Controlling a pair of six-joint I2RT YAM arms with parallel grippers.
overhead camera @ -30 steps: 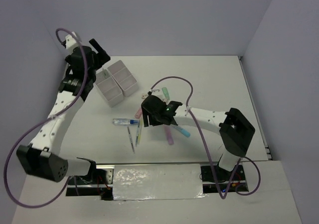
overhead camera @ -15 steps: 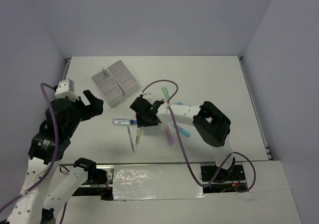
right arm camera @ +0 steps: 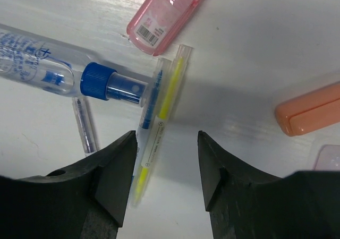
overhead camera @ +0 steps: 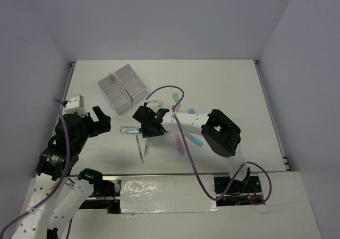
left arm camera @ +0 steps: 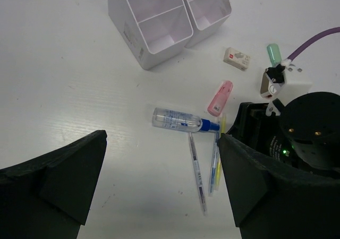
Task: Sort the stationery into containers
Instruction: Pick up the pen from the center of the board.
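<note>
Left fingers [left arm camera: 64, 186] spread wide, empty, hanging over the white bench [left arm camera: 64, 90]; idle, by the look. Right fingers [right arm camera: 114, 180] apart, straddling a thin clear yellow-cored pen [right arm camera: 162, 122] lying flat beside the clear blue-capped tube [right arm camera: 48, 71], likely lined up to pinch it. Beyond, the white-pink rectangular plastic bins [left arm camera: 127, 34] stand side by side.
</note>
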